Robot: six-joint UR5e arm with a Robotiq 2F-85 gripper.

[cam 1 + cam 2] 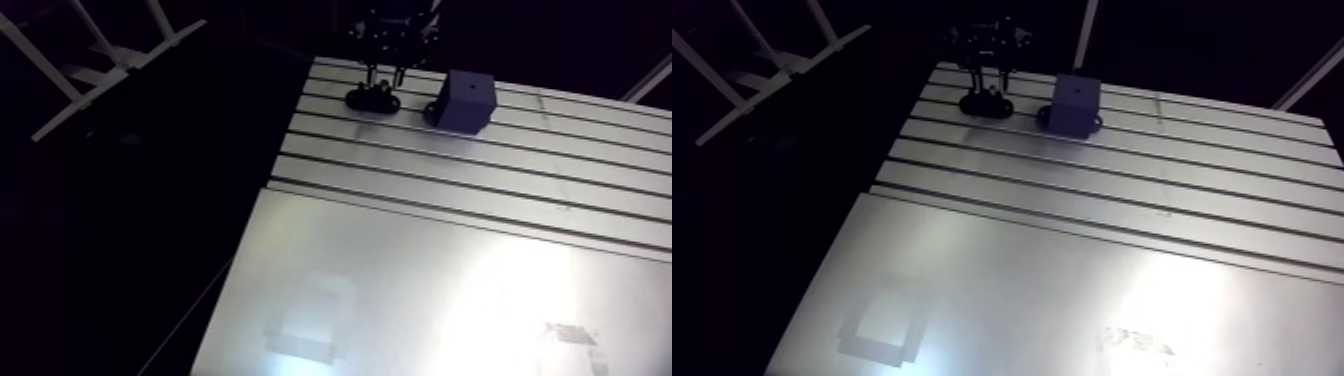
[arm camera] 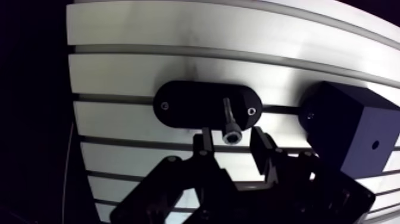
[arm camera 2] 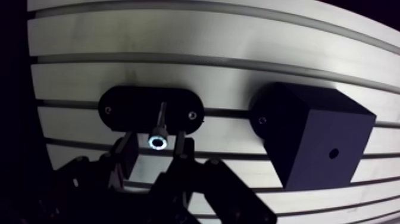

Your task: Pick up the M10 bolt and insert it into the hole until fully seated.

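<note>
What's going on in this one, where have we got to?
A single robot arm holds its end effector low over a black oval holder on the slotted table. The M10 bolt stands in that holder, socket head up, between the open fingers with a gap on each side, so it is not gripped yet. The black block sits beside the holder, apart from it, its hole empty.

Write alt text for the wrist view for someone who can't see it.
An open gripper straddles the head of a steel bolt standing in a black oval holder on a slotted aluminium table. Beside the holder sits a black block with a small hole.
</note>
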